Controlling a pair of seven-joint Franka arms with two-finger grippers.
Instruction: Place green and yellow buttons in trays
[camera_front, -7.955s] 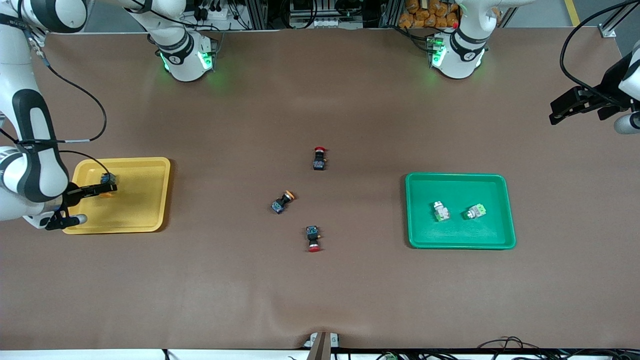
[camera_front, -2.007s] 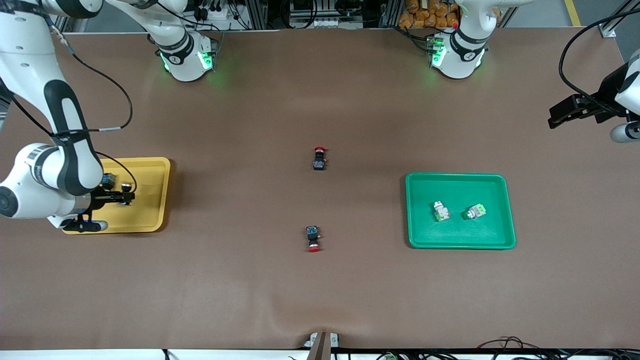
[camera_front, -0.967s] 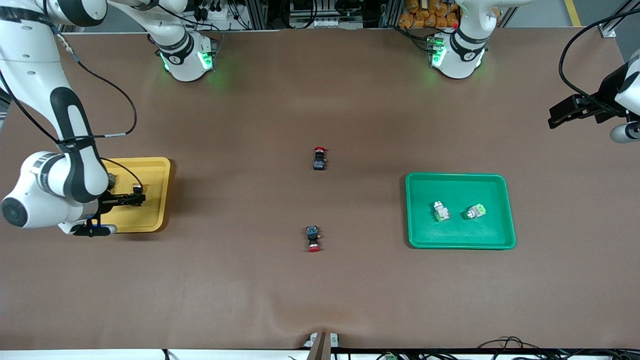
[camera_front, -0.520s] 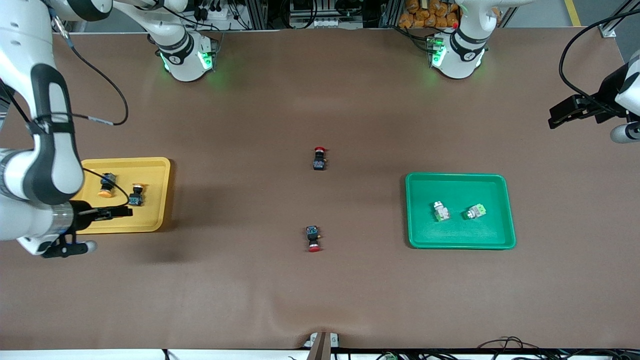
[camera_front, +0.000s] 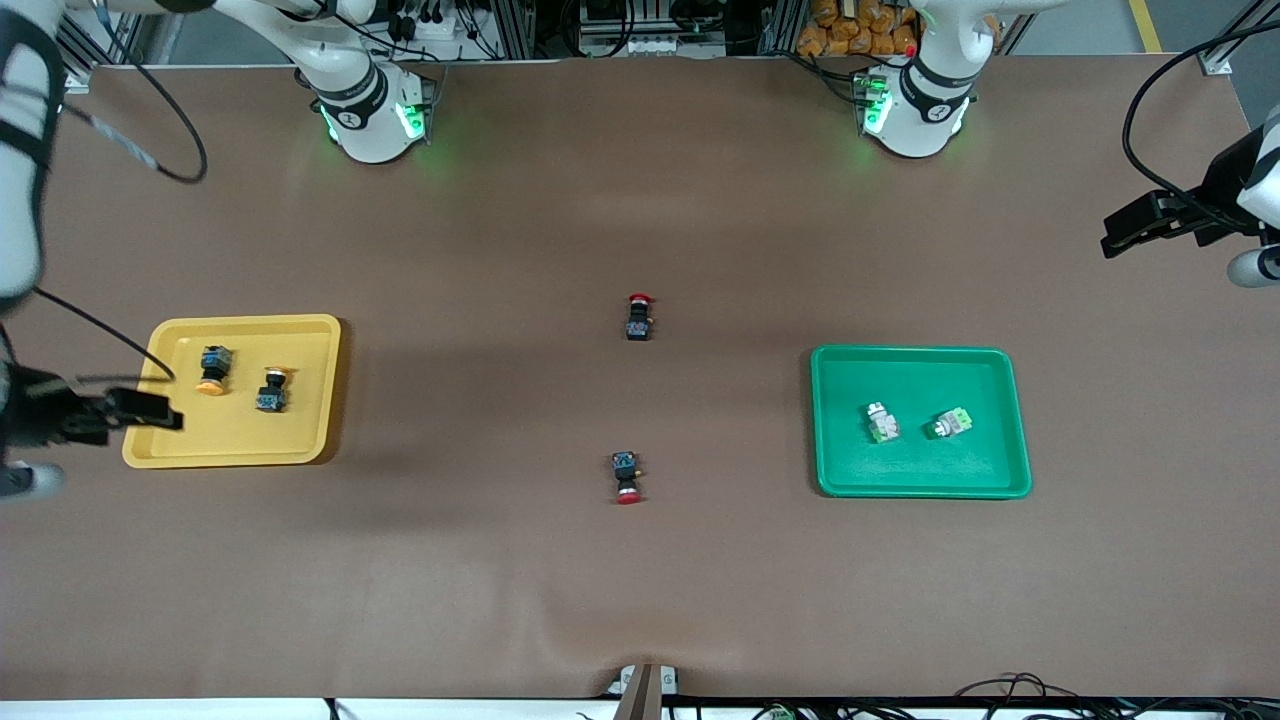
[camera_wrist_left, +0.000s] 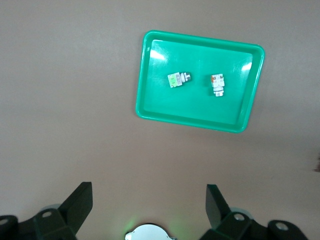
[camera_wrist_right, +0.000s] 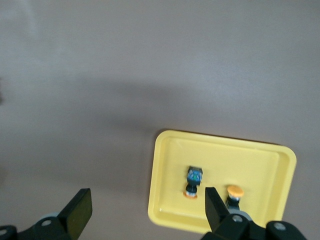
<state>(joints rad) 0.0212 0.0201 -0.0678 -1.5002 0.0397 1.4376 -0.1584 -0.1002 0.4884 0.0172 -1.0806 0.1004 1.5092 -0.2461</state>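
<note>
The yellow tray (camera_front: 240, 325) holds two dark buttons with orange-yellow caps (camera_front: 211, 368) (camera_front: 271, 389), lying side by side. The green tray (camera_front: 920, 470) holds two white-grey buttons with green parts (camera_front: 881, 423) (camera_front: 950, 423). My right gripper (camera_front: 160, 417) is open and empty, up over the yellow tray's edge at the right arm's end. The right wrist view shows the yellow tray (camera_wrist_right: 250, 160) and both buttons (camera_wrist_right: 193, 181) (camera_wrist_right: 232, 194) below the right gripper (camera_wrist_right: 146, 207). My left gripper (camera_front: 1112, 235) waits open off the left arm's end; its wrist view (camera_wrist_left: 149, 205) shows the green tray (camera_wrist_left: 190, 107).
Two dark switches with red caps lie mid-table, one (camera_front: 638, 317) farther from the front camera and one (camera_front: 626, 476) nearer. The arm bases (camera_front: 370, 110) (camera_front: 915, 105) stand along the table's edge farthest from the front camera.
My right gripper has let go of the second yellow-capped button in the yellow tray, then risen and drawn back toward the right arm's end. The left arm has not moved.
</note>
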